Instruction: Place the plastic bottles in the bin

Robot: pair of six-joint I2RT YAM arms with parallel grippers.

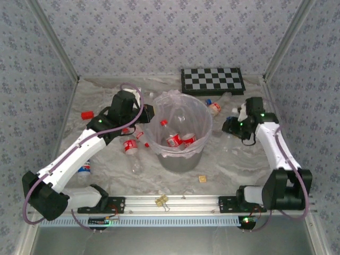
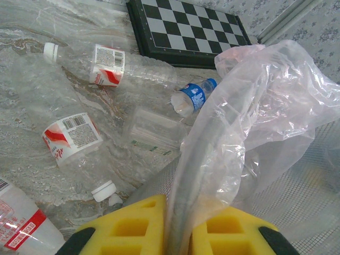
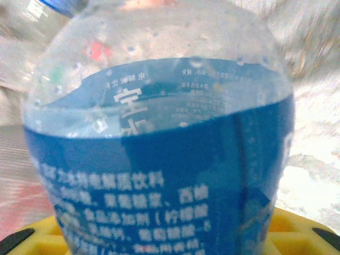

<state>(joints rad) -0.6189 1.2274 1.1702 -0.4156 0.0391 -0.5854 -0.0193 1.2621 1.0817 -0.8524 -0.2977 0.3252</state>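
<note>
1 clear plastic bottle with a blue-and-white label (image 1: 84, 169) lies nearest, partly under the left arm. Beyond it, 2 clear bottles with red labels (image 1: 130, 146) rest on the table just left of the round grey plastic bin (image 1: 180, 161), which is lined with a clear pinkish plastic bag. At least 2 red-labelled bottles already lie inside the bin.

The left gripper (image 2: 178, 231) has its yellow foam pads (image 2: 127, 226) pinched tight on the bin's rim and bag, seemingly to steady it. The right gripper (image 1: 230, 126) is above the table to the bin's right, apart from it. A clear bottle with a dark blue wrap label (image 3: 170, 159) is between its yellow pads (image 3: 37, 236). They are already squeezing it.

This looks like the grasping step. The next move calls for a lift above the rim, a carry leftward and a release over the opening.

White Chinese print covers the blue label, apparently an ingredients list.

Farther back lie more bottles. One has a red-and-white barcoded label (image 2: 71, 139) and a small one has a blue cap (image 2: 192, 97), their text too small to read. Last comes the black-and-white chequered board (image 1: 212, 81).
</note>
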